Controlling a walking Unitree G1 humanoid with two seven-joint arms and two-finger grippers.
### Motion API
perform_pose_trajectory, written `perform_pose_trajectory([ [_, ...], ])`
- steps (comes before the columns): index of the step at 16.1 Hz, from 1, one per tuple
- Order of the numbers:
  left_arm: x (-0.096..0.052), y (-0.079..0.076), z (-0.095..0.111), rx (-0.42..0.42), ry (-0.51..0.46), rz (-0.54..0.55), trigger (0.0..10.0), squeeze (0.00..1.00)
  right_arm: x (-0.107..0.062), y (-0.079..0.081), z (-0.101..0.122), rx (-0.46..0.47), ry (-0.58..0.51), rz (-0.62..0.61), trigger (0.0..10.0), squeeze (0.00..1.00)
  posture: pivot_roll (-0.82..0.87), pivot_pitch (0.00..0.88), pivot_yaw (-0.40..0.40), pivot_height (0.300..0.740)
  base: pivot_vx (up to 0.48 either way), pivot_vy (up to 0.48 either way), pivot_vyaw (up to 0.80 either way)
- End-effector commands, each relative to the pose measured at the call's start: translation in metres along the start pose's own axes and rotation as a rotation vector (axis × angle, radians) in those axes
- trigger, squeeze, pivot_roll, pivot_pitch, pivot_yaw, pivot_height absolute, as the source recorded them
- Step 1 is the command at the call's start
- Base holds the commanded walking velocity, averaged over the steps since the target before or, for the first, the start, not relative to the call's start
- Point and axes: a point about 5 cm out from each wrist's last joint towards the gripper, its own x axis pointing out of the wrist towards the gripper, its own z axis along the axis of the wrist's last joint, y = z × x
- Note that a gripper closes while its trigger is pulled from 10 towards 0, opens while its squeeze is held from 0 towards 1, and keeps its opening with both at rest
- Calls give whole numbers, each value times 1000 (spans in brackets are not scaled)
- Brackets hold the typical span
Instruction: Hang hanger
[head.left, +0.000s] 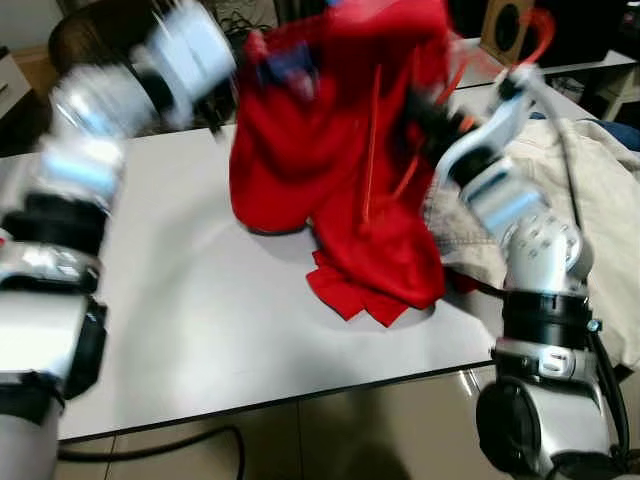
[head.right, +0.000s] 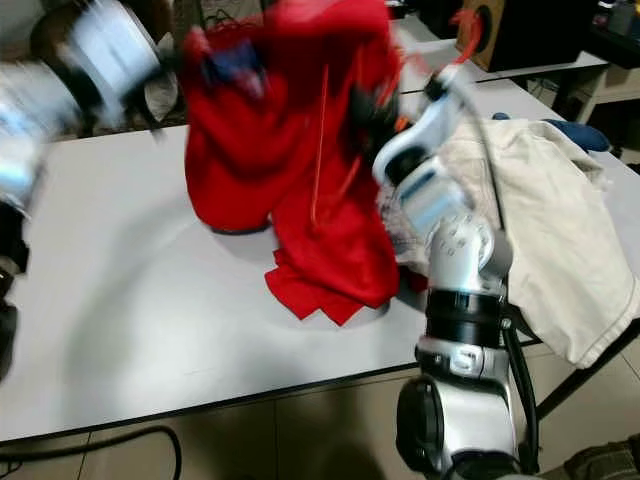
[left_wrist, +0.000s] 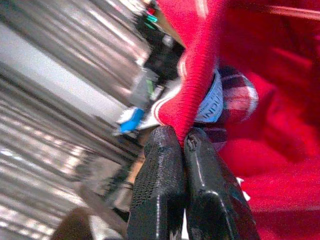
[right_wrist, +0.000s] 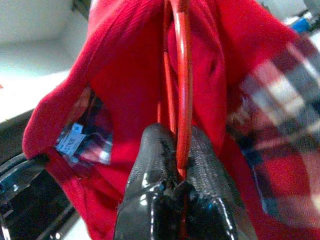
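A red garment (head.left: 340, 150) with a plaid lining hangs lifted above the white table (head.left: 190, 310), its lower folds resting on the tabletop. A thin red hanger (right_wrist: 183, 75) runs down inside the garment's neck opening. My right gripper (right_wrist: 177, 150) is shut on the hanger's wire, reaching into the cloth from the right side (head.left: 432, 112). My left gripper (left_wrist: 184, 137) is shut on the garment's ribbed collar edge and holds it up at the upper left (head.left: 252, 48). The left arm is blurred by motion.
A beige garment (head.left: 600, 210) lies spread over the table's right end and hangs over its edge. A dark speaker box (head.left: 505, 25) stands behind on another table. A black cable (head.left: 180, 445) lies on the tiled floor below the table's front edge.
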Motion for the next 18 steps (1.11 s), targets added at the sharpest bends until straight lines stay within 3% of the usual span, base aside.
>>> perform_pose_trajectory([
  [1, -4, 1, -5, -48, 11, -9, 0, 0, -1, -5, 1, 41, -30, -19, 10000, 0, -53, 0, 101, 740, 0, 0, 0],
  [2, 2, -19, -7, -108, 0, -129, 0, 0, -1, -6, -13, 86, 2, -31, 10000, 0, -49, 0, 100, 740, 0, 0, 0],
  [3, 4, -29, -9, -125, 0, -179, 0, 0, -1, -6, -19, 109, 14, -34, 10000, 0, -49, 0, 100, 740, 0, 0, 0],
  [4, 8, -54, -15, -169, -1, -258, 0, 0, -1, -4, -31, 191, 27, -37, 10000, 0, -48, 0, 99, 740, 0, 0, 0],
  [6, 12, -76, -15, -230, -27, -306, 0, 0, -3, -4, -40, 261, 34, -52, 10000, 0, -48, 0, 99, 740, 0, 0, 0],
  [7, 15, -104, -9, -274, -49, -394, 0, 0, -9, -11, -54, 294, 44, -97, 10000, 0, -52, 0, 102, 740, 0, 0, 0],
  [10, 10, -112, 0, -345, -91, -460, 0, 0, -17, -25, -61, 237, 50, -180, 10000, 0, -55, 0, 104, 740, 0, 0, 0],
  [12, 5, -115, 13, -458, -168, -553, 0, 0, -16, -36, -58, 240, 6, -241, 10000, 0, -54, 0, 103, 740, 0, 0, 0],
  [14, -3, -127, 25, -588, -239, -708, 0, 0, -10, -44, -49, 270, -67, -287, 10000, 0, -52, 0, 103, 740, 0, 0, 0],
  [18, 2, -142, 28, -715, -253, -741, 0, 0, 3, -46, -44, 311, -126, -297, 10000, 0, -49, 0, 104, 740, 0, 0, 0],
])
